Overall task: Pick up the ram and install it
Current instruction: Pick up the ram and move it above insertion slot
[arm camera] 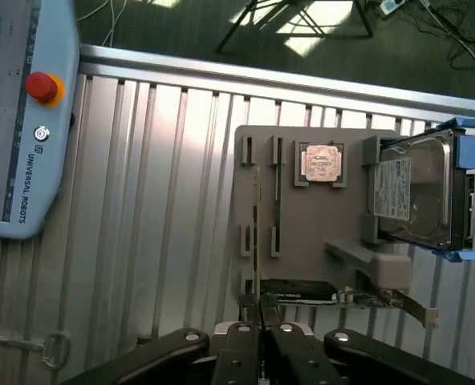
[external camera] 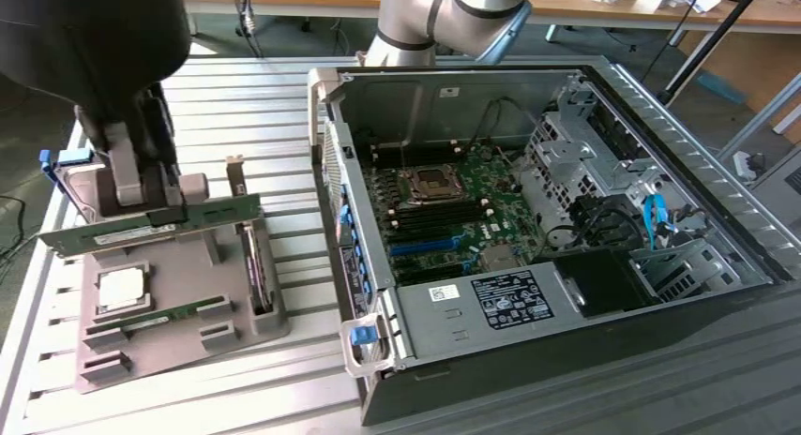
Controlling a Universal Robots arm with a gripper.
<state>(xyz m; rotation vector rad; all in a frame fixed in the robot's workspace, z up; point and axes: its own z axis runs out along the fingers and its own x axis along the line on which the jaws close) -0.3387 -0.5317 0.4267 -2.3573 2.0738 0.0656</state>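
The gripper (external camera: pixel 157 215) is pinched shut on the ram (external camera: pixel 213 213). It holds the ram near the middle of its long top edge, with one finger on each flat side. The ram hangs level, like a long green ruler, over the back part of the grey tray (external camera: pixel 150 360). It looks lifted up, but I cannot tell for sure that its bottom edge is free of the tray. In the wrist view the ram (arm camera: pixel 257 233) shows as a thin line running out from the gripper (arm camera: pixel 259 309) over the tray (arm camera: pixel 302 224). Another green stick (external camera: pixel 163 315) and a square silver chip (external camera: pixel 122 287) sit in the tray. The open case (external camera: pixel 501 88) is well apart, on the exterior view's right. The ram is likely very light and stiff, so a small squeeze should hold it. It is thin and could crack if bent or bumped. A hold in the middle seems best, so that neither end dips. The bottom edge is best left bare, as I think that part has to go into a slot.
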